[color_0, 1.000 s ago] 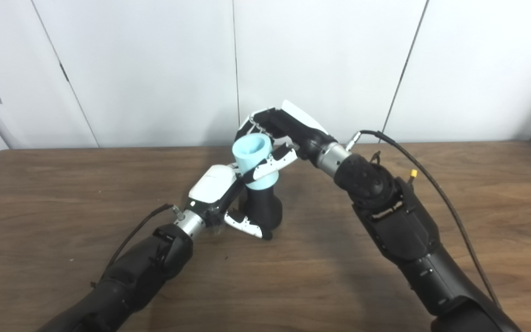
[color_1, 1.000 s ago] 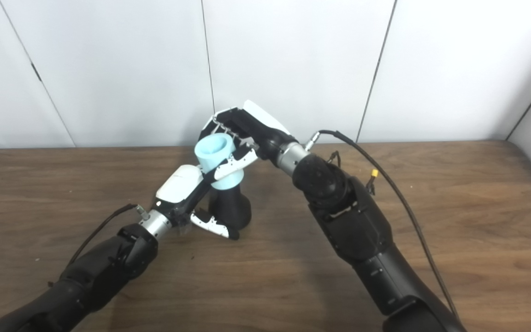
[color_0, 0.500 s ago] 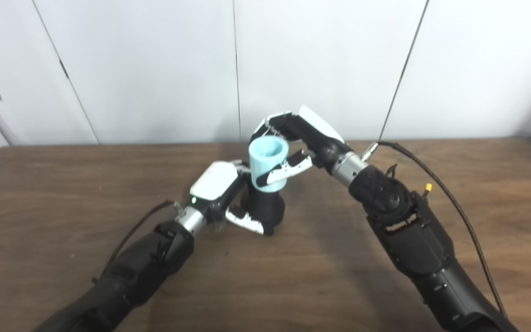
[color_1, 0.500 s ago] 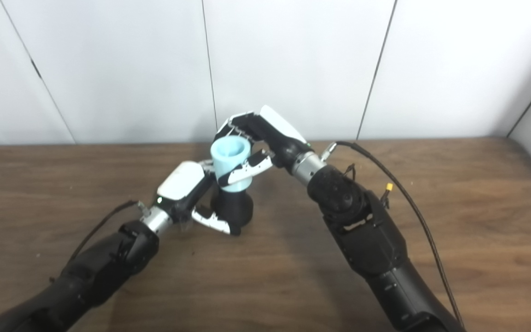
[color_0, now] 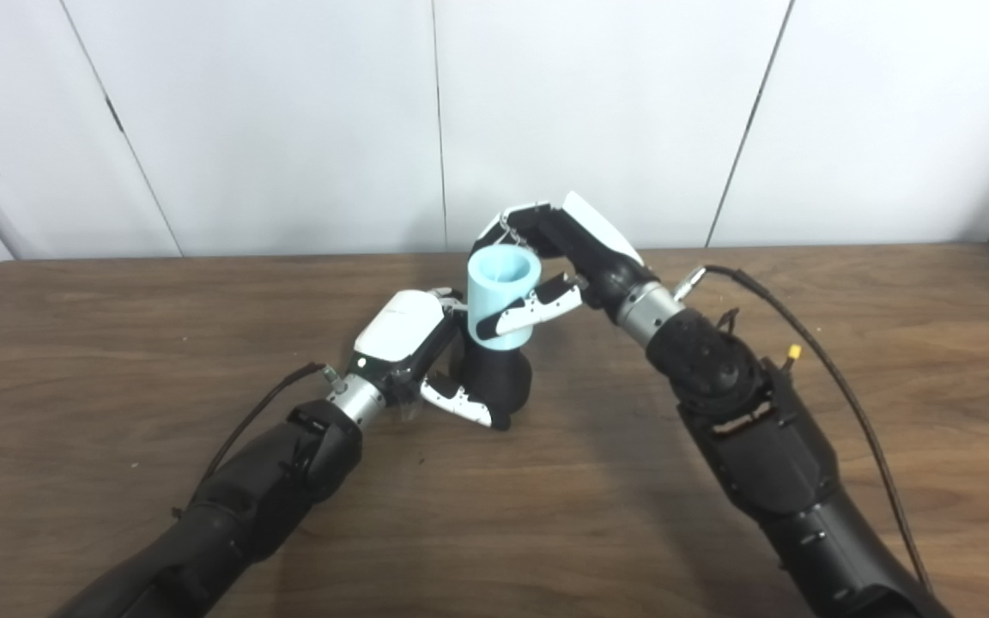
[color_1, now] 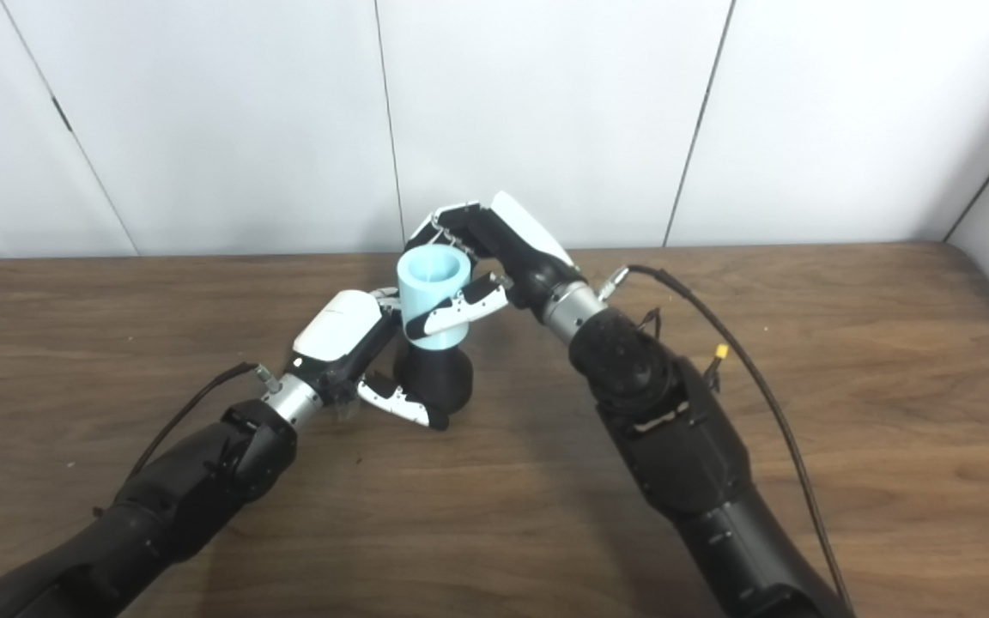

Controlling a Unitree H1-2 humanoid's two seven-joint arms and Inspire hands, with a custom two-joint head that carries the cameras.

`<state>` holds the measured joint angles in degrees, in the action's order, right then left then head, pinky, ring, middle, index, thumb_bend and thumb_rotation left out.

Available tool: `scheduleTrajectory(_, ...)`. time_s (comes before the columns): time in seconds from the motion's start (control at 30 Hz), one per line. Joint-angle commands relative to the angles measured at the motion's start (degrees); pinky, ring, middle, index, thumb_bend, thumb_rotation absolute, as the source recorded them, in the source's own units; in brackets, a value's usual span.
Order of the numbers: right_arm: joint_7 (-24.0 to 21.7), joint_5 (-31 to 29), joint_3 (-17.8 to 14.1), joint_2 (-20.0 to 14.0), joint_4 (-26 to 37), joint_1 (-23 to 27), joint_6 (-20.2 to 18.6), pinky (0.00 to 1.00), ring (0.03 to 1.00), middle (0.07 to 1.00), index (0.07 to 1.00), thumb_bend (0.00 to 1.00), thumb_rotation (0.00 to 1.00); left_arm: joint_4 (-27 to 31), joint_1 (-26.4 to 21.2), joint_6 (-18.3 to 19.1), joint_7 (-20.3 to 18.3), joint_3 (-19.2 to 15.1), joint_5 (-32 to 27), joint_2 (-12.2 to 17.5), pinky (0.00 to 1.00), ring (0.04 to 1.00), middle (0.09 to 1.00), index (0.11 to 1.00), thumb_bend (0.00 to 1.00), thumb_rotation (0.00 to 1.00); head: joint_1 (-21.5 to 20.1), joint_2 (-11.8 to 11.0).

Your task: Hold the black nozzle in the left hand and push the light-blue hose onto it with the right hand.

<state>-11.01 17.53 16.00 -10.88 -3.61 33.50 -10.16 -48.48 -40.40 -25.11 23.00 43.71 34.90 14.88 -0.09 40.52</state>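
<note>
A black cone-shaped nozzle [color_0: 499, 380] stands upright on the wooden table [color_0: 117, 343], wide end down. My left hand [color_0: 413, 343] is shut around its lower part from the left, thumb across the front. A short light-blue hose [color_0: 503, 294] sits upright on the nozzle's top, its open mouth facing up. My right hand [color_0: 563, 253] is shut on the hose from the right and behind, fingers curled over the far rim and thumb across the front. The joint between hose and nozzle is partly hidden by the fingers.
A black cable [color_0: 821, 360] runs along my right forearm over the table's right side. White wall panels [color_0: 288, 129] stand close behind the table's far edge.
The hose and nozzle have gone from leaning left to standing upright. Both hands keep their grips, and the right hand has moved slightly to the right with the hose.
</note>
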Motion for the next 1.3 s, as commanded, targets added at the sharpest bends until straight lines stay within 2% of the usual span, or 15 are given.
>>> scheduleTrajectory(0.0,-0.97,1.87,1.82,0.58,-2.29,0.04,0.66,0.32,0.406,0.467,0.522,0.52,0.0,-3.8,10.6,0.8,-8.03,4.53,4.1,-3.81,0.85,0.668,0.493,0.477,0.53,0.0,0.12,0.08)
scheduleTrajectory(0.23,-0.33,2.98,3.59,1.46,-4.89,1.97,0.12,0.32,0.402,0.466,0.525,0.52,0.0,-3.25,10.73,1.23,-8.19,4.36,4.17,-3.69,0.85,0.674,0.506,0.467,0.52,0.0,0.28,0.26)
scheduleTrajectory(0.43,-0.61,3.16,5.59,1.09,-6.75,2.95,1.61,0.34,0.407,0.475,0.519,0.52,0.0,-3.01,10.89,0.7,-8.11,4.09,3.98,-3.71,0.85,0.669,0.501,0.47,0.53,0.0,0.66,0.41)
scheduleTrajectory(0.77,-0.79,3.56,6.7,-1.75,-6.14,1.3,3.82,0.33,0.403,0.464,0.51,0.52,0.0,-2.31,11.12,1.57,-7.86,4.1,4.66,-3.12,0.84,0.666,0.492,0.478,0.53,0.0,0.58,0.57)
scheduleTrajectory(0.9,-0.11,4.2,6.78,-3.25,-5.49,0.35,6.7,0.34,0.404,0.466,0.513,0.52,0.0,-2.52,11.2,1.47,-8.02,4.08,4.49,-2.97,0.84,0.668,0.502,0.469,0.53,0.0,0.23,0.46)
scheduleTrajectory(0.93,-0.02,3.94,6.54,-3.46,-5.35,0.28,7.59,0.34,0.404,0.467,0.523,0.52,0.0,-2.5,11.15,1.58,-8.29,4.14,4.53,-2.93,0.85,0.671,0.501,0.47,0.53,0.0,0.23,0.46)
scheduleTrajectory(1.0,-0.74,4.11,6.34,-4.08,-3.61,0.51,7.05,0.35,0.402,0.48,0.55,0.51,0.0,-2.57,11.04,1.7,-8.63,4.16,4.53,-2.89,0.85,0.674,0.504,0.468,0.52,0.0,0.17,0.4)
scheduleTrajectory(1.03,-1.17,5.1,6.58,-4.5,-2.39,0.77,5.92,0.37,0.416,0.511,0.628,0.52,0.0,-2.69,10.96,1.61,-8.51,4.18,4.59,-2.89,0.85,0.674,0.504,0.469,0.52,0.0,0.15,0.37)
scheduleTrajectory(1.07,-1.38,6.34,6.77,-4.92,-1.1,1.03,4.88,0.43,0.515,0.631,0.726,0.73,0.05,-2.74,10.91,1.52,-8.37,4.2,4.67,-2.88,0.84,0.671,0.503,0.469,0.52,0.0,0.16,0.32)
scheduleTrajectory(1.13,-1.21,8.04,6.72,-5.54,0.68,1.39,4.18,0.6,0.742,0.809,0.868,0.89,0.12,-2.67,10.84,1.52,-8.69,4.11,4.45,-2.86,0.84,0.669,0.503,0.468,0.52,0.0,0.2,0.25)
scheduleTrajectory(1.27,-0.38,11.26,5.46,-6.23,3.68,1.77,3.36,0.7,0.87,0.922,0.983,0.94,0.19,-2.56,10.83,1.49,-8.53,4.07,4.53,-2.73,0.85,0.67,0.509,0.463,0.52,0.0,0.06,0.14)
